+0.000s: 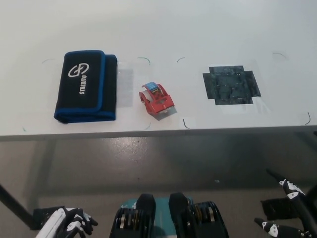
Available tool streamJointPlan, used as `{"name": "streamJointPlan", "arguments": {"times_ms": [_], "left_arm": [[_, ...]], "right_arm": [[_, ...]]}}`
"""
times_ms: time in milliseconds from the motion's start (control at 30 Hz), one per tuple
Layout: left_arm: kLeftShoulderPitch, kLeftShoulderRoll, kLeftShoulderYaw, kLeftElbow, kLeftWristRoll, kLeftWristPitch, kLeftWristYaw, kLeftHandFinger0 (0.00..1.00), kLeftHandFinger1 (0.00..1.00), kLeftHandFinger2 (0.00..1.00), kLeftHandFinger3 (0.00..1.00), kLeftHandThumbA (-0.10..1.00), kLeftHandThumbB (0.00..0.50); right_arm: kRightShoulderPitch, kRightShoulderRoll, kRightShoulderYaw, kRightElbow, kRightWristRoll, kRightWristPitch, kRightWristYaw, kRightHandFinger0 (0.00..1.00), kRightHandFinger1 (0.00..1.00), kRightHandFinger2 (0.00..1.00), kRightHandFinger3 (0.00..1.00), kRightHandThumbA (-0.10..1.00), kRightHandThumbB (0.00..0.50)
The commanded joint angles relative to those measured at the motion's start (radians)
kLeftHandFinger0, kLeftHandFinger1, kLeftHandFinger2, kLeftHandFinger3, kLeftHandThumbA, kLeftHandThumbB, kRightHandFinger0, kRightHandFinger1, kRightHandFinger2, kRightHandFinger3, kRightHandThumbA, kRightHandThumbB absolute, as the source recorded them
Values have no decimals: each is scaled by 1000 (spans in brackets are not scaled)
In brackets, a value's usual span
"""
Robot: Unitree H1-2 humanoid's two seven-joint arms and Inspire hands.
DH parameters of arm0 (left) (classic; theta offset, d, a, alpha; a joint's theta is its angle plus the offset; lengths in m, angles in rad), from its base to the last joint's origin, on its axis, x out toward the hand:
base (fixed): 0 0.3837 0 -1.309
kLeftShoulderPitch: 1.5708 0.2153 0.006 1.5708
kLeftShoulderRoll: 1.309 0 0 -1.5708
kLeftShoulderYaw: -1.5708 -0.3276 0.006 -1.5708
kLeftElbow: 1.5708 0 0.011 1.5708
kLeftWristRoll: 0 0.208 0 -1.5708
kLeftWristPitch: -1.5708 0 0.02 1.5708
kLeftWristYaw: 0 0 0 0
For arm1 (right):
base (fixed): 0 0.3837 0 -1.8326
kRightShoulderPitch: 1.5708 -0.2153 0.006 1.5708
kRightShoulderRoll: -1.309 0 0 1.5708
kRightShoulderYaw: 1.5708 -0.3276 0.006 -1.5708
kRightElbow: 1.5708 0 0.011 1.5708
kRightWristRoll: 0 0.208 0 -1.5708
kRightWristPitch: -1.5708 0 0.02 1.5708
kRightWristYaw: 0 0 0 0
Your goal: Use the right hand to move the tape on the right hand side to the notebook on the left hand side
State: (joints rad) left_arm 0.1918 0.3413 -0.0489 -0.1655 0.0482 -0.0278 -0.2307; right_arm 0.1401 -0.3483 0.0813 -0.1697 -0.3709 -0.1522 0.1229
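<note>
A small red tape dispenser (156, 99) with a blue roll sits on the white table (198, 29), near its front edge at the middle. To its left lies the notebook (85, 86), a black cover with blue trim and a white logo. My black right hand (287, 210) hangs low at the bottom right, below and in front of the table edge, open with its fingers apart and holding nothing. My white left hand (68, 224) rests at the bottom left, also below the table, only partly in view.
A flat black patch (231, 85) of crossed tape strips is stuck on the table to the right of the dispenser. Small pen marks outline spots on the tabletop. The table's front edge (158, 130) runs across the picture, with grey floor (148, 163) below.
</note>
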Motion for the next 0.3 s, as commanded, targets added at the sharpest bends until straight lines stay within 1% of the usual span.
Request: {"name": "streamJointPlan", "arguments": {"times_ms": [0,33,67,133,267], "left_arm": [[-11,15,11,-25,0,-16,-4,403,409,479,653,799,163],[-13,15,11,-23,1,-17,-3,396,404,474,648,798,161],[-14,15,10,-22,1,-18,-3,390,401,469,644,793,156],[-16,13,10,-15,0,-29,-2,381,393,459,638,783,148],[-14,10,7,-18,4,-24,-1,384,394,457,635,785,146]], "right_arm": [[-21,-10,-16,-9,0,-19,-14,1000,1000,1000,1000,828,42],[-21,-11,-16,-9,-1,-18,-13,1000,1000,1000,1000,828,43],[-21,-11,-16,-10,-1,-13,-11,1000,1000,1000,1000,842,59],[-23,-10,-15,-10,-8,-12,-13,1000,1000,1000,1000,859,51],[-23,-13,-16,-2,-6,-24,-17,1000,1000,1000,1000,842,49]]}}
